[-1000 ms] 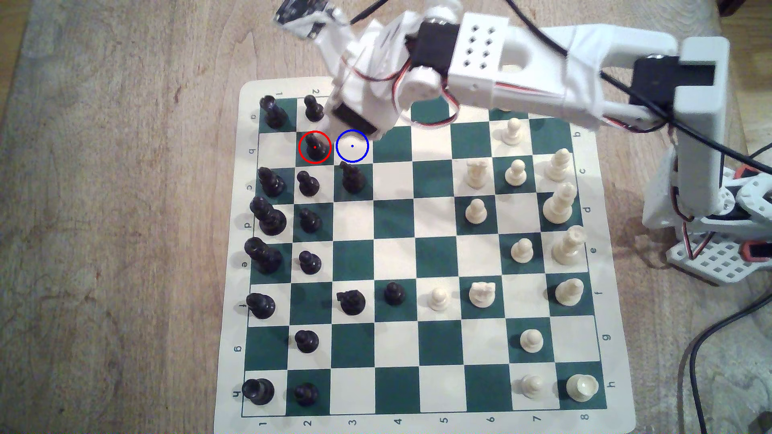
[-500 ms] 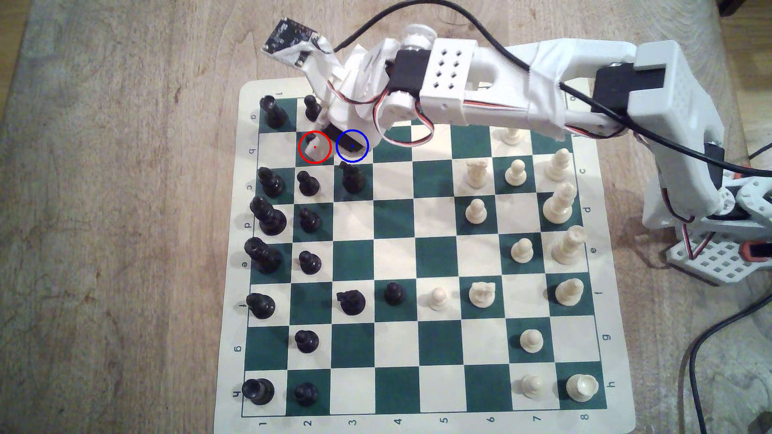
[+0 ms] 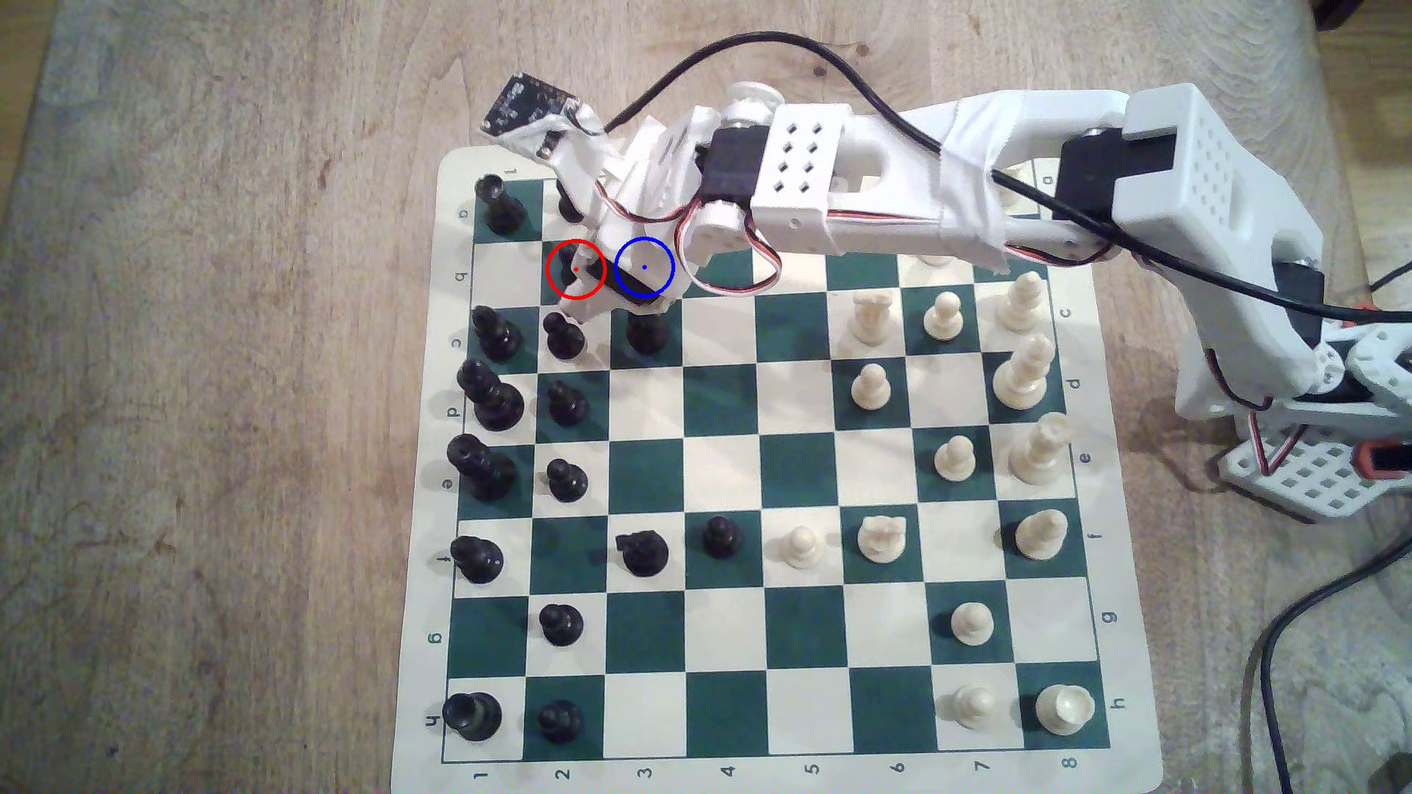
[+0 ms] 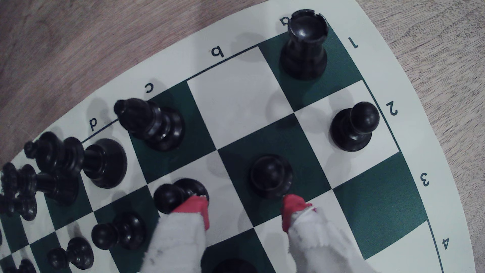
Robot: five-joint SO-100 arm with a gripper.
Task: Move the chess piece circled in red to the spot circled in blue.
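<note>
Wrist view shows the gripper (image 4: 245, 210) with its two red-tipped fingers (image 4: 292, 207) spread wide and holding nothing; the target pawn (image 4: 270, 175) stands just beyond the gap, nearer one fingertip, which appears to touch or nearly touch its base. That pawn sits upright on a dark green square, seen almost straight down, so its long axis runs vertically toward the camera and its round head points up. A second black pawn (image 4: 181, 195) stands on the neighbouring cream square, right against the other fingertip; contact there cannot be ruled out. In the exterior view the gripper (image 3: 603, 294) hangs over the red-ringed square, and the pawn (image 3: 571, 263) is largely hidden behind it, with only a dark sliver showing inside the ring. The blue-ringed spot (image 3: 644, 267) lies directly at 3 o'clock from the red ring, one square over, and is covered by the wrist. From the fingers the pawn lies ahead toward 9 o'clock of the exterior view, so the judgement is that the jaws must advance a little further and shift slightly so the pawn sits centred between them before closing. The risk is nudging the neighbouring pawn, or the black knight (image 3: 646, 332) at 6 o'clock from the spot.
</note>
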